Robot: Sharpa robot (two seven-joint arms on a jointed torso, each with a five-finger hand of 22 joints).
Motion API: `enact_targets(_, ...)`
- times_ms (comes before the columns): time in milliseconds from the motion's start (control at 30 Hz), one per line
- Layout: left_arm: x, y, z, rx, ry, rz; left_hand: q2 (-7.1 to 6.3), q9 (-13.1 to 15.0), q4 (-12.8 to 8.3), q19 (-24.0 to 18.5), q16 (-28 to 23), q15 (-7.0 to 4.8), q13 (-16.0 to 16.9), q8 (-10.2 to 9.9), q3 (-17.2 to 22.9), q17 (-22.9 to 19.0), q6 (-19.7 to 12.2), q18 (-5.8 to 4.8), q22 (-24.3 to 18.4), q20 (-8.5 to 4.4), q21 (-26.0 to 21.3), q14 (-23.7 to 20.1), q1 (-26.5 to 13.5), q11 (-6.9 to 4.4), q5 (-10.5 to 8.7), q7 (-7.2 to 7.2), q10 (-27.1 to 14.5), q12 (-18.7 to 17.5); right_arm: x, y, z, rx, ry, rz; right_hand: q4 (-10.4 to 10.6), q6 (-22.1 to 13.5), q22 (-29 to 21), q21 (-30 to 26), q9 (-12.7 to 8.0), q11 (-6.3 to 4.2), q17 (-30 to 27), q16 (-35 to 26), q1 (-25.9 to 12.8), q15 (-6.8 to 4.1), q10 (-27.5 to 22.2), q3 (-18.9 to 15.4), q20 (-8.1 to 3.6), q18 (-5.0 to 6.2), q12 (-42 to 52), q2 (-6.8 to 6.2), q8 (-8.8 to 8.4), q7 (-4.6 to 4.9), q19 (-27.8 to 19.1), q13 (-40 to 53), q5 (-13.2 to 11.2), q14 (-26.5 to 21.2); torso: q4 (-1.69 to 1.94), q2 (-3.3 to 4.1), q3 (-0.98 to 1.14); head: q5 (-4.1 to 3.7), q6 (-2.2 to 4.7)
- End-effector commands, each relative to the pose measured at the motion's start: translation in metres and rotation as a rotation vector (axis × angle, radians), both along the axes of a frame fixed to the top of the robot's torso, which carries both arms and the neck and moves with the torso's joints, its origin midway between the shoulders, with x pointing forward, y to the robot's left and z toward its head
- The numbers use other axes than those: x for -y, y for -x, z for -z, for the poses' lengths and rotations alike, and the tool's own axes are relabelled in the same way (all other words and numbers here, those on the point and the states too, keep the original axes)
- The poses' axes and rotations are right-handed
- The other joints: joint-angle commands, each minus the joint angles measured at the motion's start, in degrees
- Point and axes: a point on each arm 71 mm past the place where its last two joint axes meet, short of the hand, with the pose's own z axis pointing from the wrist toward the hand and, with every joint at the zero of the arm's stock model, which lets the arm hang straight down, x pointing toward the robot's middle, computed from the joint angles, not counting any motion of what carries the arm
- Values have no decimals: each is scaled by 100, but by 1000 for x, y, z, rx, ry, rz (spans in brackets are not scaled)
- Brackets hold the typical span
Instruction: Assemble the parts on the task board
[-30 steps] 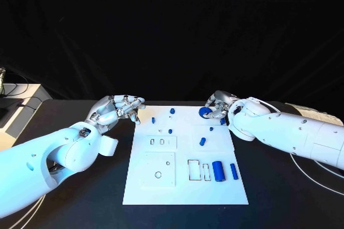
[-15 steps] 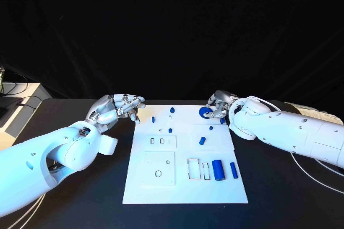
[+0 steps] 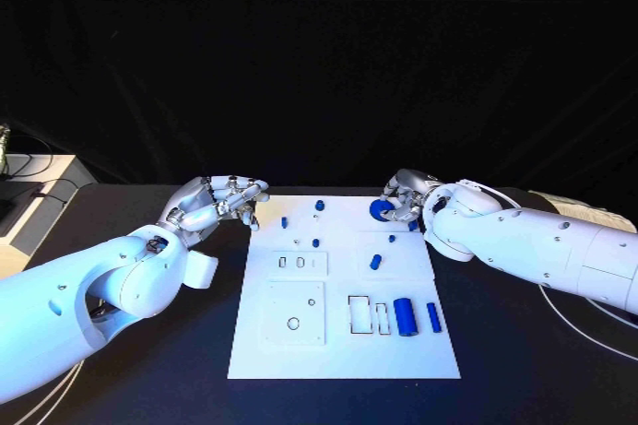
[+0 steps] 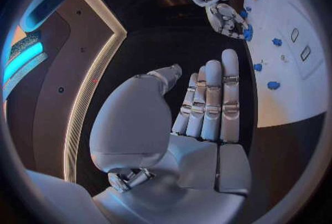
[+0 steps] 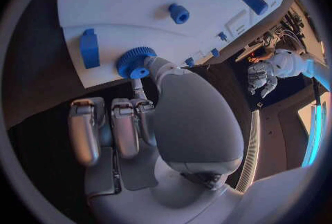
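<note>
Black cloth hangs behind a black table, and on the table lies the white board with small blue parts spread over it. At the board's far right corner sits a blue toothed wheel, its short hub facing the right hand in the right wrist view, where the thumb tip touches the wheel and a finger comes up under it; the other fingers lie curled back toward the palm, clear of it. That reads as a pinch on the wheel, though whether it is lifted off the board cannot be told. The right hand is by far the nearer one, since the wheel lies directly at its fingertips on the side toward the board's middle. Just beside the wheel, along the board's right edge, stands a blue block, and a small blue peg lies further in on the board. The left hand hovers at the board's far left corner, fingers held straight and close together, holding nothing. Two blue cylinders lie upright-lengthwise near the board's near right corner.
</note>
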Motion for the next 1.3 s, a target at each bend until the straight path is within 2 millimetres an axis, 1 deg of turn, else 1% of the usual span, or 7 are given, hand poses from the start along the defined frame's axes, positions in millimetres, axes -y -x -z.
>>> enact_targets(33,2,1,-1,6,4,18,2,8,-20,-23,20,-14,5,-31,15,7,-36,22,6,6,13,-2,-37,-8,2,10,-23,-10,-5,3,-3,68,22,-35,20,113,1277,22,21,-46,1508,36,-121,-41,620,76,-15,-105,21,0,58,-29,488,1508,-156,598,0,2,1,5,18)
enact_targets(67,2,1,-1,6,4,18,2,8,-20,-23,20,-14,5,-31,15,7,-36,22,6,6,13,-2,-37,-8,2,10,-23,-10,-7,4,-4,82,25,-41,15,123,1274,19,21,-50,1508,36,-168,-47,620,102,-18,-104,21,-27,59,-34,486,1508,-253,598,0,0,0,3,19)
enact_targets(233,2,0,-1,6,4,18,9,10,-18,-28,22,-14,6,-31,19,8,-35,21,12,6,24,-3,-39,-7,2,10,-24,-10,-20,12,-11,147,30,-84,-9,148,1300,41,25,-59,1508,36,-193,-55,620,127,-24,-111,21,-69,69,-46,500,1508,-290,598,-4,-8,-8,13,26)
enact_targets(567,4,0,0,4,6,21,9,10,-18,-28,22,-14,6,-31,19,8,-35,21,12,6,24,-3,-39,-7,2,10,-24,-10,-80,35,-25,264,19,-228,-32,183,1338,71,26,-75,1508,36,-307,-74,620,153,-42,-121,21,-173,76,-64,520,1508,-442,598,6,4,-6,16,67)
enact_targets(767,6,-1,0,4,8,25,12,12,-19,-35,25,-13,7,-32,21,9,-35,21,20,6,34,-5,-40,-7,2,10,-25,-9,-110,41,-19,283,22,-276,-38,179,1336,69,25,-75,1508,36,-309,-75,620,155,-43,-120,21,-182,72,-65,519,1508,-445,598,10,10,-11,21,95)
enact_targets(1067,7,-1,0,3,9,27,12,12,-19,-35,25,-13,7,-32,21,9,-35,21,20,6,34,-5,-40,-7,2,10,-25,-9,-129,40,-2,286,40,-284,-42,178,1324,59,24,-76,1503,35,-307,-76,620,158,-43,-117,21,-184,72,-66,512,1508,-444,597,22,23,-7,48,100)
enact_targets(1300,6,-1,0,2,8,28,12,12,-19,-35,25,-13,7,-32,21,9,-35,21,20,6,34,-5,-40,-7,2,10,-25,-9,-133,36,3,286,58,-282,-62,164,1322,57,20,-78,1502,35,-299,-78,620,174,-46,-116,21,-200,61,-65,512,1508,-430,596,-8,19,7,81,83)
